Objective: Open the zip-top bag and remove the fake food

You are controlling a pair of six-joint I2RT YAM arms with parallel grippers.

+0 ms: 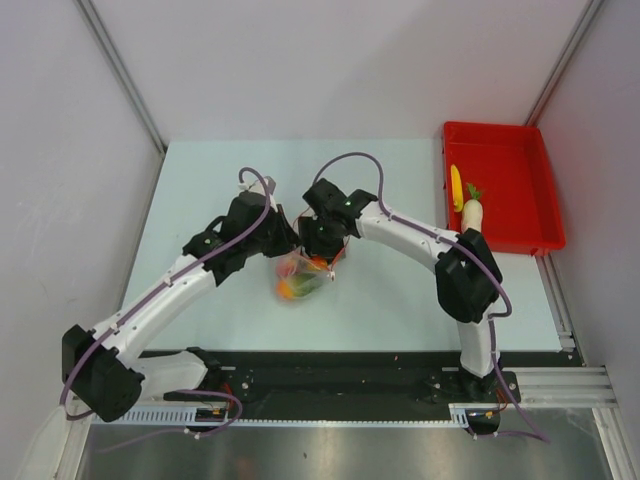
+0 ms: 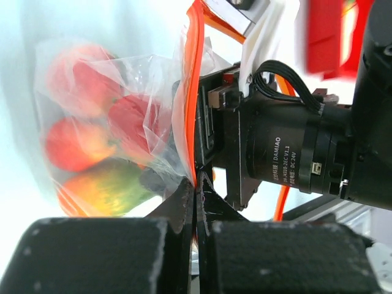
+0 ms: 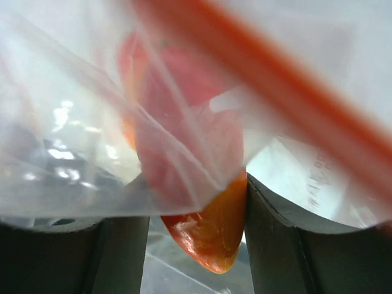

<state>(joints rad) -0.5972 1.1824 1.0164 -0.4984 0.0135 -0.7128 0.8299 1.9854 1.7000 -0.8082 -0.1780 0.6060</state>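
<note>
The clear zip-top bag (image 1: pixel 300 278) hangs between both grippers above the table. In the left wrist view the bag (image 2: pixel 141 92) holds red pieces (image 2: pixel 76 144) and an orange-green fruit (image 2: pixel 104 187). My left gripper (image 2: pixel 197 187) is shut on the bag's edge at its red-orange zip strip (image 2: pixel 193 92); it also shows in the top view (image 1: pixel 285 240). My right gripper (image 1: pixel 322 243) reaches into the bag's mouth. Its fingers (image 3: pixel 269 245) close on a red-orange fake food piece (image 3: pixel 211 233), with plastic draped in front. A white radish (image 1: pixel 471 215) and a yellow piece (image 1: pixel 456 185) lie in the tray.
A rigid red tray (image 1: pixel 495 127) stands at the table's back right, and shows blurred in the left wrist view (image 2: pixel 324 37). The right arm's black wrist motor (image 2: pixel 288 153) is close beside my left gripper. Metal frame rails run along the sides.
</note>
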